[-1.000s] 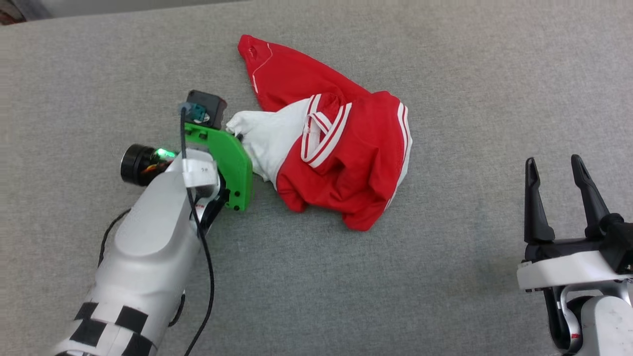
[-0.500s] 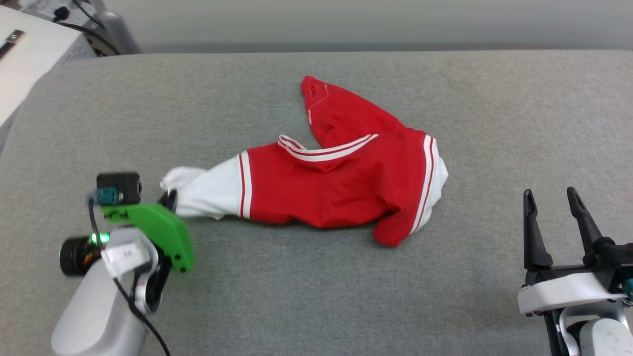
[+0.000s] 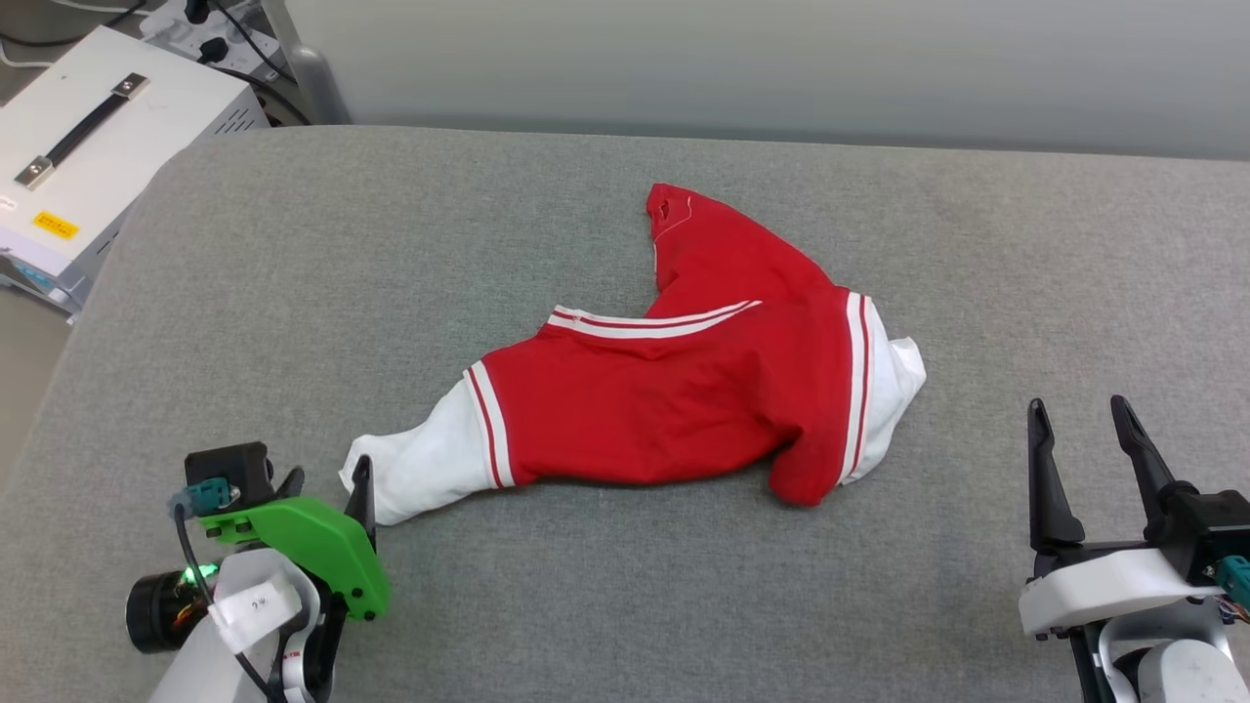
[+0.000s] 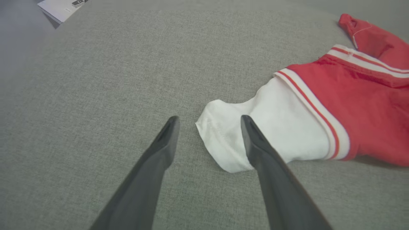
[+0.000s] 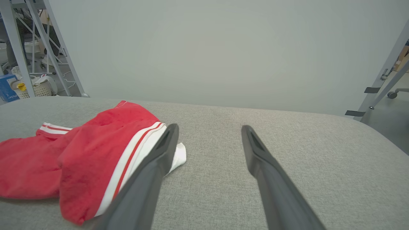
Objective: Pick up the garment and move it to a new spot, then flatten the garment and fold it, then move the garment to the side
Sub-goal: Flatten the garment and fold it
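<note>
I have the shirt (image 3: 674, 391) lying loose on the grey padded table (image 3: 293, 293), stretched out lengthwise and rumpled rather than flat; its red body is in the middle, one white sleeve (image 3: 420, 469) trails off its left end, and the other white sleeve bunches at its right end; striped red-and-white trim crosses the shirt's upper edge and bands each sleeve seam; a red corner of the shirt sticks up toward the far side of the table, toward the pale wall (image 3: 781, 68).

My left gripper (image 3: 328, 476) sits right at the tip of the shirt's left sleeve; its two dark fingers are spread wide with nothing clamped between them; in the left wrist view the sleeve's hemmed end lies partly in the gap and one finger (image 4: 255, 147) crosses over the white cloth, though I cannot tell whether it touches.

My right gripper (image 3: 1076, 405) is well apart from the shirt, off its right end and nearer to me; its fingers are also parted and empty; in the right wrist view the shirt's bunched right sleeve lies past one finger, to that finger's side.

A white box (image 3: 98, 186) with a dark handle stands off the table, far beyond the shirt's left end.
</note>
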`<state>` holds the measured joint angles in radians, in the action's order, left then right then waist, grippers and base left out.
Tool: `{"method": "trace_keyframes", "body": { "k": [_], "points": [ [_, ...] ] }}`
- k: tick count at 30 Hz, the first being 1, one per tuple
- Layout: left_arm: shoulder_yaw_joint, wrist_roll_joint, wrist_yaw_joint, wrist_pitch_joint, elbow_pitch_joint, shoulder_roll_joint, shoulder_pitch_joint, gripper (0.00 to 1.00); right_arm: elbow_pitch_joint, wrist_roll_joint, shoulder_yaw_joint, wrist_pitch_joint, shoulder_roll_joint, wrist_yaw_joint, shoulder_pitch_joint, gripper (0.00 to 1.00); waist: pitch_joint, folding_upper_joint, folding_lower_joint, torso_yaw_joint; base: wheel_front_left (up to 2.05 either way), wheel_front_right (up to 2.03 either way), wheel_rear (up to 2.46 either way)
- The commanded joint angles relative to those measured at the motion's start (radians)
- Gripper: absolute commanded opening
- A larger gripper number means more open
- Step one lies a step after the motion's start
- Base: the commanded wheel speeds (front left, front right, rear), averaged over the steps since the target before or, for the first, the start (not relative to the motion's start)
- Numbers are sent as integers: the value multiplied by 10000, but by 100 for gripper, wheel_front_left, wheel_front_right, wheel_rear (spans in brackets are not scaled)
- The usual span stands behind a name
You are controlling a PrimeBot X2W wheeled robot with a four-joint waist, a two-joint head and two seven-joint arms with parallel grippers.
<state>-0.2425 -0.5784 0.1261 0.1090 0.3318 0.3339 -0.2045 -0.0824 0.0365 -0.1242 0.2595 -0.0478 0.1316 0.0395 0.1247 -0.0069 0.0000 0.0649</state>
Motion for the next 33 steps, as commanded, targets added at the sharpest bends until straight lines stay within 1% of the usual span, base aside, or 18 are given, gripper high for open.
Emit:
{"method": "trace_keyframes", "body": {
  "k": [1, 3, 7, 9, 11, 14, 16, 17, 21, 24, 26, 28, 30, 33],
  "points": [
    [16, 130, -102, -323, -116, -81, 89, 100, -10, -81, -9, 23, -24, -9, -118, 100, -82, 69, 0, 55, 0, 0, 0],
    [-30, 287, -332, -985, -331, -57, 44, 100, 58, -165, -55, 23, -24, -9, -122, 100, -118, 69, 0, 108, 0, 0, 0],
    [-532, 1185, -893, -2552, -862, 254, -1, 100, 25, -694, -94, -60, -24, -9, -62, 100, -133, 69, 0, 271, 0, 0, 0],
    [-700, 1460, -1011, -3056, -1098, 262, -12, 100, 46, -837, -58, -442, -98, -9, 49, 100, -63, 69, 0, 447, 0, 0, 0],
    [-885, 1693, -1108, -3318, -1346, 216, -7, 100, 80, -841, 31, -1101, -358, -9, 221, 100, 24, 69, 0, 654, 0, 0, 0],
    [-1019, 1876, -1150, -3532, -1660, 48, 45, 100, 41, -575, 270, -2418, -958, -9, 588, 100, 176, 69, 0, 954, 0, 0, 0],
    [-1096, 1956, -1187, -3601, -1810, -72, 81, 100, -62, -386, 549, -3534, -1540, -9, 912, 100, 300, 69, 0, 1158, 0, 0, 0],
    [-1142, 1995, -1231, -3641, -1884, -191, 81, 100, -162, 100, 787, -4667, -1982, -9, 1316, 100, 447, 69, 0, 1341, 0, 0, 0],
    [-1220, 2105, -1342, -3681, -1850, -364, -30, 100, -422, 1075, 1361, -6725, -2835, -9, 2180, 100, 811, 69, 0, 1664, 0, 0, 0],
    [-1224, 2165, -1407, -3696, -1784, -525, -174, 100, -726, 1750, 1797, -8218, -3327, -9, 2707, 100, 1101, 69, 0, 1895, 0, 0, 0],
    [-1210, 2214, -1438, -3701, -1747, -618, -257, 100, -897, 2057, 1908, -8917, -3517, -9, 3010, 100, 1269, 69, 0, 2043, 0, 0, 0],
    [-1170, 2255, -1488, -3703, -1735, -722, -337, 100, -1066, 2205, 2080, -9365, -3726, -9, 3255, 100, 1423, 69, 0, 2199, 0, 0, 0],
    [-1116, 2294, -1541, -3704, -1723, -835, -394, 100, -1236, 2241, 2244, -9553, -3908, -9, 3447, 100, 1535, 69, 0, 2348, 0, 0, 0],
    [-1022, 2360, -1623, -3705, -1666, -960, -438, 100, -1467, 2311, 2424, -9647, -4008, -9, 3654, 100, 1668, 69, 0, 2529, 0, 0, 0]
  ]
}}
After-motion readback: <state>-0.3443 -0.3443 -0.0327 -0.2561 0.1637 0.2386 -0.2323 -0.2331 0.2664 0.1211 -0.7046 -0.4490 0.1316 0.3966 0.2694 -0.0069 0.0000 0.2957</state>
